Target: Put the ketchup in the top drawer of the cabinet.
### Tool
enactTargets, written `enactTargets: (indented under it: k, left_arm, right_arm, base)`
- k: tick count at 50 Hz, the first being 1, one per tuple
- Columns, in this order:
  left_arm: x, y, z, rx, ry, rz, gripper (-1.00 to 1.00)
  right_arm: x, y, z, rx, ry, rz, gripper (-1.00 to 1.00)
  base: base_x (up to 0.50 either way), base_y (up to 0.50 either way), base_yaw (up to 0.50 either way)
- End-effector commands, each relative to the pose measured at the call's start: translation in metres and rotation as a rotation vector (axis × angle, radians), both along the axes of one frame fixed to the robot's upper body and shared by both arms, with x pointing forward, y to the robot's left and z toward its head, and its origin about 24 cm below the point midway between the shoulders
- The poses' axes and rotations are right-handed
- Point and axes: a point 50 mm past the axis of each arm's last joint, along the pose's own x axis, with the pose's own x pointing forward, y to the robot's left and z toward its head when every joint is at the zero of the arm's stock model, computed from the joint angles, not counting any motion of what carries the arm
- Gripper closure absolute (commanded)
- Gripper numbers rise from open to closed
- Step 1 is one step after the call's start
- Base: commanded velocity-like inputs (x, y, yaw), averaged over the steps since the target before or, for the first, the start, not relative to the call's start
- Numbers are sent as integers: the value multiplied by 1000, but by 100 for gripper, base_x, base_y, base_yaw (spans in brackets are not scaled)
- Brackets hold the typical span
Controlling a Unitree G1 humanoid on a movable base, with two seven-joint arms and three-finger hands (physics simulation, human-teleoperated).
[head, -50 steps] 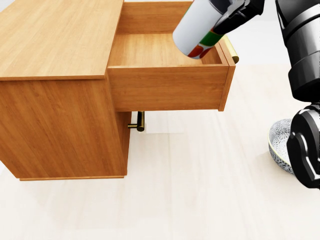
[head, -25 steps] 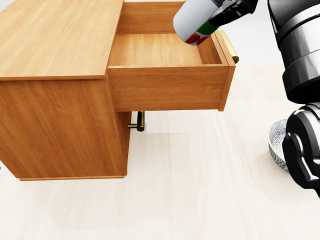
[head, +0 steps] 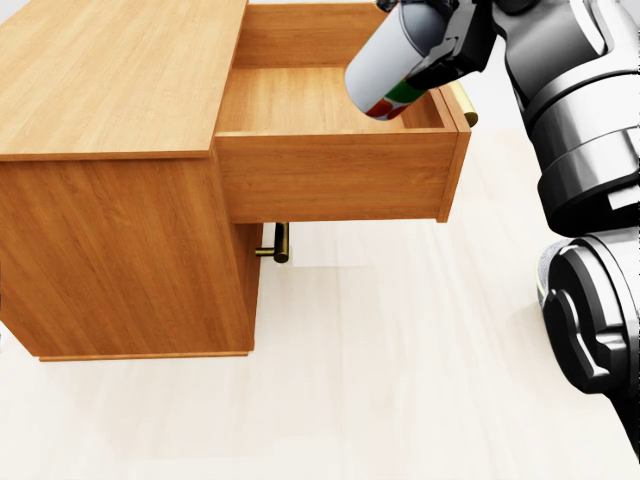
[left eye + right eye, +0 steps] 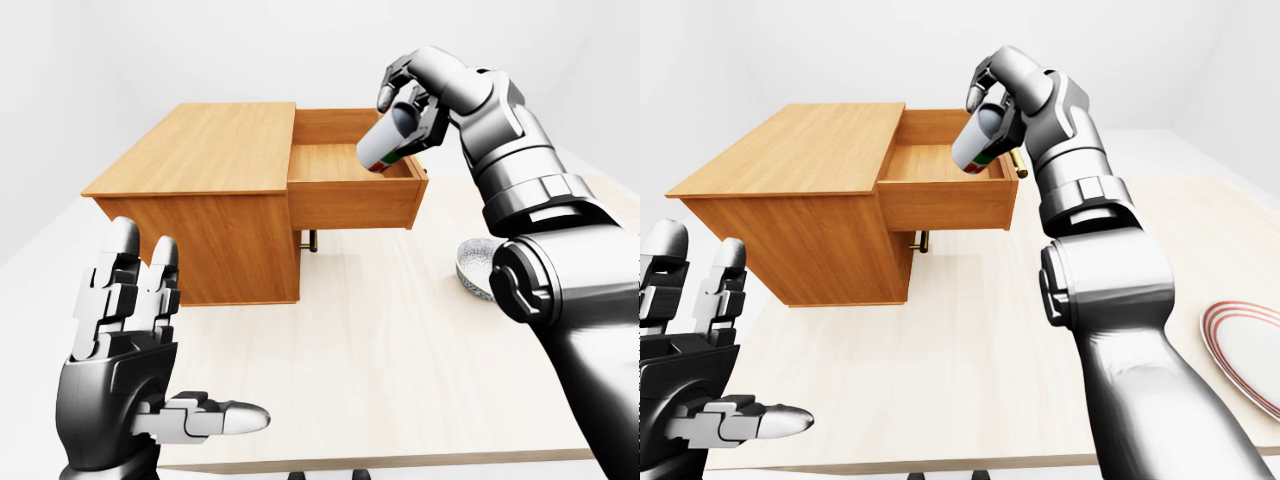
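Right hand (image 4: pixel 415 95) grips the ketchup (image 3: pixel 392 70), tilted, above the open drawer (image 3: pixel 330 165) near its right wall. Left hand (image 4: pixel 125 350) is spread, empty, low at left. Best to lower the ketchup inside, clear of the wall, then release.
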Motion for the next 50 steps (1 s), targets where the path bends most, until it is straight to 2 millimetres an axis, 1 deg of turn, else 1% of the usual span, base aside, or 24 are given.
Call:
enactTargets:
  k: [1,8,17,26,27,28,29,30,31,38,40,46,50]
  left_arm:
    - [0,0,0,0,1,1,-100]
    - [0,1,0,1,-3,2,-100]
    - [-1,0,1,2,-4,0,-100]
    - [-1,-1,-1,1,9,-6,-100]
    - [-1,-1,-1,1,11,-6,-100]
    - [-1,-1,-2,1,11,-6,-100]
    - [0,-1,-2,1,12,-7,-100]
    - [0,-2,-2,1,14,-7,-100]
    - [-1,-2,-2,2,15,-9,-100]
    - [0,-4,-5,5,36,-20,-100]
    - [0,-2,-4,3,24,-14,-100]
    - [-1,-3,-4,4,27,-17,-100]
    - [0,-3,-3,4,22,-16,-100]
  right_arm:
    - [3,-3,-18,15,31,-13,100]
    - [3,-5,-15,14,29,-15,100]
    - [4,-5,-24,7,54,-14,100]
    - [3,-5,-22,-8,58,-10,100]
    - [3,-4,-22,-15,65,-5,94]
    - [3,-4,-23,-16,65,-4,94]
    - [3,-3,-21,-16,62,-1,12]
    - [3,-3,-20,-25,61,-2,-58]
    - [3,-4,-20,-40,69,-5,-100]
    - [3,-9,-19,-48,70,-17,-100]
    - [2,-9,-15,-33,56,-17,-100]
    - [2,-8,-14,-34,52,-15,-100]
    - [1,-8,-10,-40,44,-14,-100]
  base:
    - [0,0,0]
    - [0,0,0]
    - [0,0,0]
    - [0,0,0]
    - [0,0,0]
    - [0,0,0]
    - [0,0,0]
    - [0,0,0]
    - [0,0,0]
    - [0,0,0]
    - [0,0,0]
    - [0,0,0]
    - [0,0,0]
